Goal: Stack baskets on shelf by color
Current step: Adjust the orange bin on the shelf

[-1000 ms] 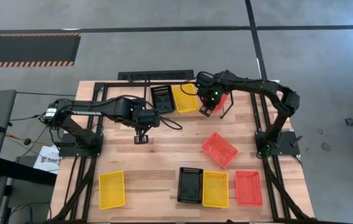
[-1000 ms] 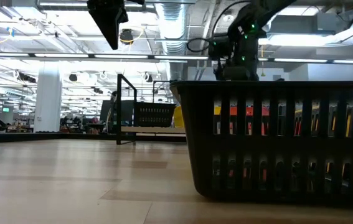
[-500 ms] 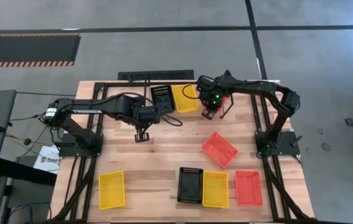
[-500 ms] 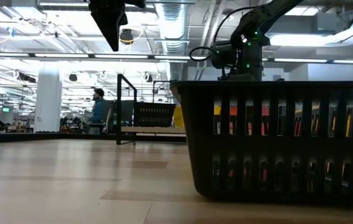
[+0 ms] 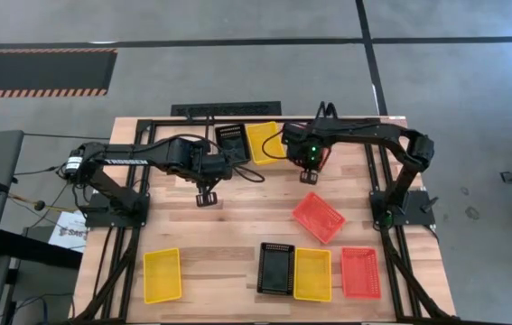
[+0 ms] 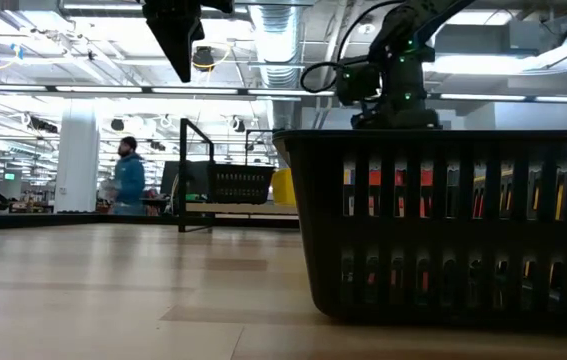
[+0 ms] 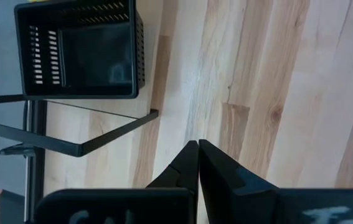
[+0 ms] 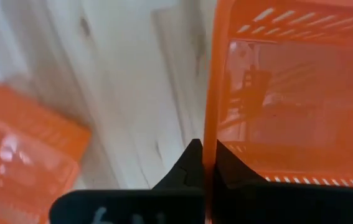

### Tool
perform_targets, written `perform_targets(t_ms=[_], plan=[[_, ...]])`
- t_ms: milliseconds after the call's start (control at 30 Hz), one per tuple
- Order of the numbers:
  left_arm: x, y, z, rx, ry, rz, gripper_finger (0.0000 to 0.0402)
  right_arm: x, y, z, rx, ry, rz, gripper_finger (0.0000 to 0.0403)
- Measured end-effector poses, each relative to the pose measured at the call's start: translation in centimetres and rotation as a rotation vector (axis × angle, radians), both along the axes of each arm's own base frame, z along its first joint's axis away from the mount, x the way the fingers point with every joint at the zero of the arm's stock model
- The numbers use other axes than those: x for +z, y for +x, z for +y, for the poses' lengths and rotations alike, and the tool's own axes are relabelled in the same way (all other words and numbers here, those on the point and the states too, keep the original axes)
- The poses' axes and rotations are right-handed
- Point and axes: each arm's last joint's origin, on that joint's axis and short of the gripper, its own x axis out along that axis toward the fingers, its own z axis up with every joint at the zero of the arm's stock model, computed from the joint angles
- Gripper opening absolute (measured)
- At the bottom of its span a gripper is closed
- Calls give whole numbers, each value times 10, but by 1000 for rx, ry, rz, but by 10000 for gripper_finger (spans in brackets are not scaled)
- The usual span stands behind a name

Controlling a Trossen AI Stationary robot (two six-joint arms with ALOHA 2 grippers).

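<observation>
Jaws of my right gripper are pinched on the thin side wall of a red-orange basket at the shelf's right end, far side of the surface; an edge grip suits the narrow mesh rim. Left gripper hangs closed and empty near the black basket on the shelf. Another red basket lies loose mid-surface, others along the near edge.

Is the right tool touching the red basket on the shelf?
Touching. In the right wrist view the right tool is shut on the rim of the red basket, one finger on each side of the wall.
</observation>
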Motion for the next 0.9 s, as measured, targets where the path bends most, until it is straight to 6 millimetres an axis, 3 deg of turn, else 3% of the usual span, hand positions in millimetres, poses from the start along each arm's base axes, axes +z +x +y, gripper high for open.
perform_targets(t_ms=[233,567,900], plan=[[0,0,0,25,-5,-8,0,3,-3,3,95,18,42,3],[0,0,0,58,-12,-17,0,37,16,-3,174,-58,-93,3],[0,0,0,63,-13,-18,0,35,7,-16,172,-39,-63,3]])
